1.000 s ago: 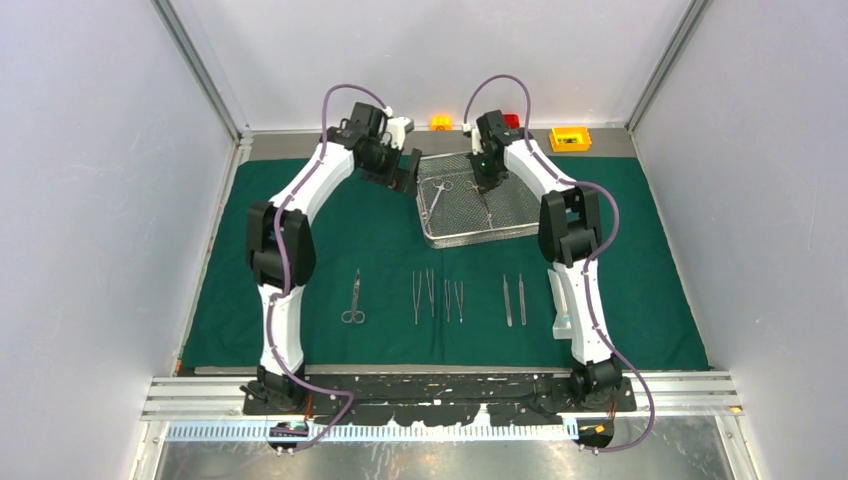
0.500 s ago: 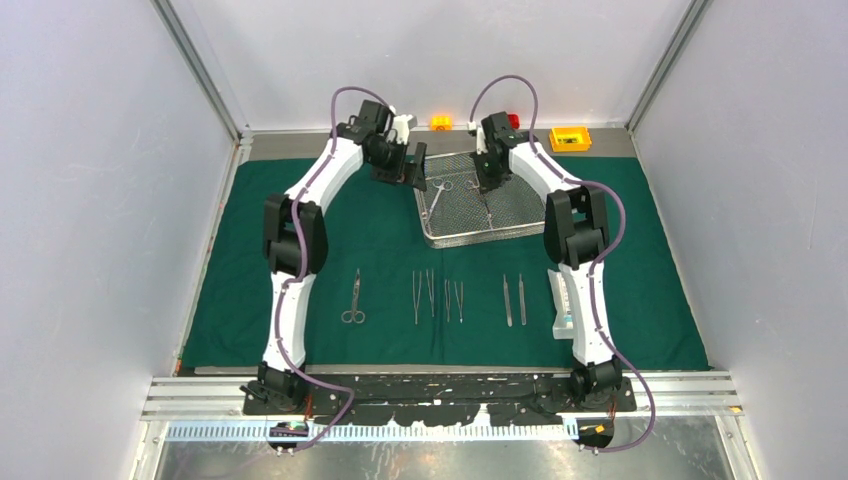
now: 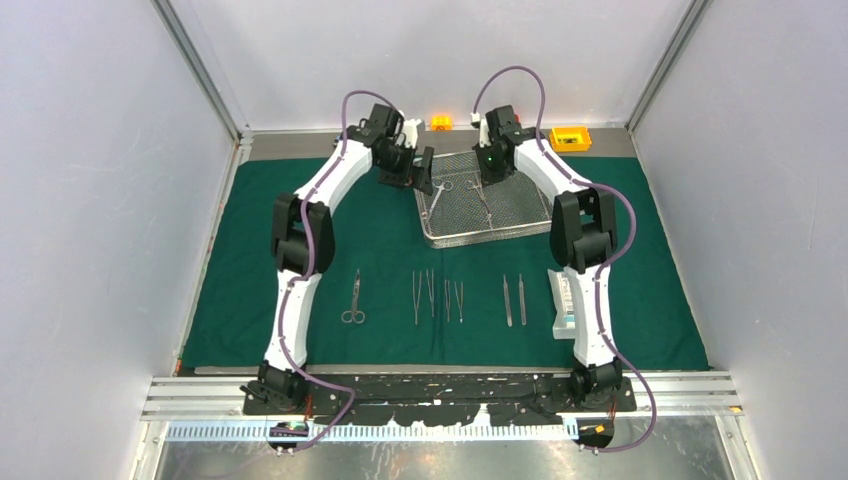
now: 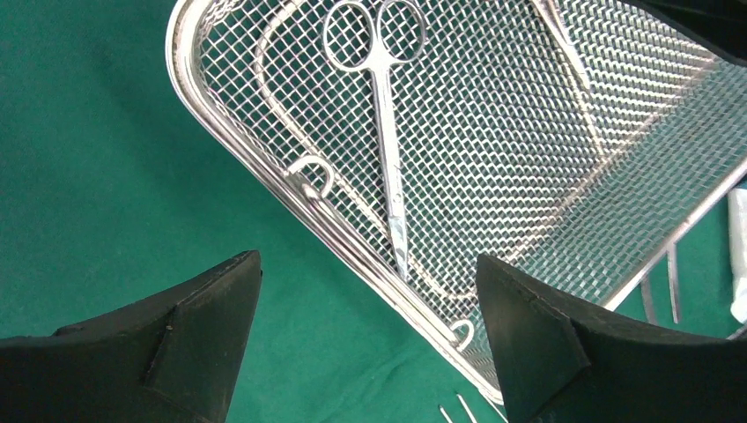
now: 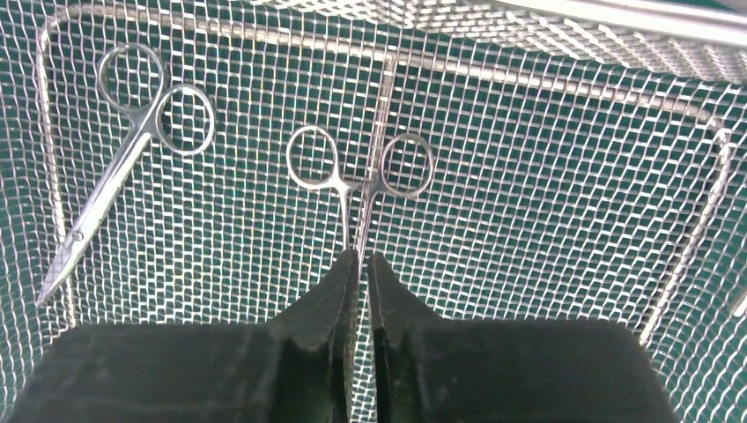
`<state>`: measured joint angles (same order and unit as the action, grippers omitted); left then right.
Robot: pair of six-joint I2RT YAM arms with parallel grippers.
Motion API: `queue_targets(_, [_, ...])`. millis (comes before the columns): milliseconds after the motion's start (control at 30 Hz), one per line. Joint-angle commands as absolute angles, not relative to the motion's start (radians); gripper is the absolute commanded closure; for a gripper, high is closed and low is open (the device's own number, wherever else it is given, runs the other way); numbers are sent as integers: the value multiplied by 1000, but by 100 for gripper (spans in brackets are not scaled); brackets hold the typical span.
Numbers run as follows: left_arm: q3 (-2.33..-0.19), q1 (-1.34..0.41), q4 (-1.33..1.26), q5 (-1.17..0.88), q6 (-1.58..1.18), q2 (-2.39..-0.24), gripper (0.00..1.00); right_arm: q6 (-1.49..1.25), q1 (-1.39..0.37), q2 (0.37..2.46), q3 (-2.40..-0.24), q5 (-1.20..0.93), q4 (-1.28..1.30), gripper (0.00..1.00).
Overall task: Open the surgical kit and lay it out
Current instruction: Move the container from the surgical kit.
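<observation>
The steel wire-mesh tray [image 3: 505, 222] sits on the dark green drape [image 3: 300, 220] at the far middle. My right gripper [image 3: 488, 177] is inside the tray, nearly shut and empty above the shanks of ring-handled forceps [image 5: 361, 167]; in the right wrist view the fingertips hover just below the rings. A pair of scissors [image 5: 132, 141] lies in the tray to their left, also seen in the left wrist view [image 4: 383, 132]. My left gripper [image 3: 421, 177] is open and empty over the tray's left rim [image 4: 352, 242], fingers [image 4: 203, 335] apart.
A row of instruments lies on the drape near the front: scissors [image 3: 353, 298], forceps [image 3: 424, 294], more forceps [image 3: 453, 300], tweezers [image 3: 514, 299]. A white pouch [image 3: 562, 300] lies beside the right arm. A yellow box [image 3: 570, 138] and an orange block [image 3: 440, 122] sit behind the drape.
My left arm has moved a little right and down, its open gripper still at the tray's left rim. The right gripper has risen a little, leaving the forceps in the tray.
</observation>
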<state>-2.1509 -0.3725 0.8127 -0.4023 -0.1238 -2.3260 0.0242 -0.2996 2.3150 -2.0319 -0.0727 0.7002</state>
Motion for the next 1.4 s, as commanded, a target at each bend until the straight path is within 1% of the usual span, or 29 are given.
queue_targets(0, [-2217,-390,843,-346,-94,-2365,9,34,-298,2187,-1975,-81,644,80])
queue_targets(33, [-2225,-392,848,-333,-84,-2375,11,38,-298,2173,-1957,-80,637,76])
queue_targets(100, [-2246,-391,863,-312,-67,-2389,17,49,-297,2147,-1928,-82,634,71])
queue_targets(267, [-2271,-392,888,-272,-17,-2392,31,58,-289,2087,-1859,-86,633,69])
queue_targets(333, [-2273,-391,894,-226,-5,-2386,32,59,-283,2059,-1836,-92,634,69])
queue_targets(467, [-2285,-375,905,-183,55,-2386,37,75,-274,1998,-1788,-98,634,69])
queue_targets(633, [-2381,-335,985,-176,89,-2445,43,87,-263,1951,-1744,-108,634,70])
queue_targets(800, [-2433,-312,1068,-123,202,-2485,45,81,-244,1939,-1723,-146,636,70])
queue_targets(1033, [-2416,-262,1099,-102,246,-2493,46,77,-230,1944,-1709,-187,637,70])
queue_targets(1233, [-2364,-204,1093,-82,270,-2451,47,79,-223,1940,-1698,-199,638,70])
queue_targets(1300, [-2354,-192,1086,-81,280,-2436,46,80,-223,1938,-1698,-201,638,70])
queue_targets(1367, [-2358,-184,1077,-81,295,-2426,43,80,-222,1939,-1700,-208,638,70])
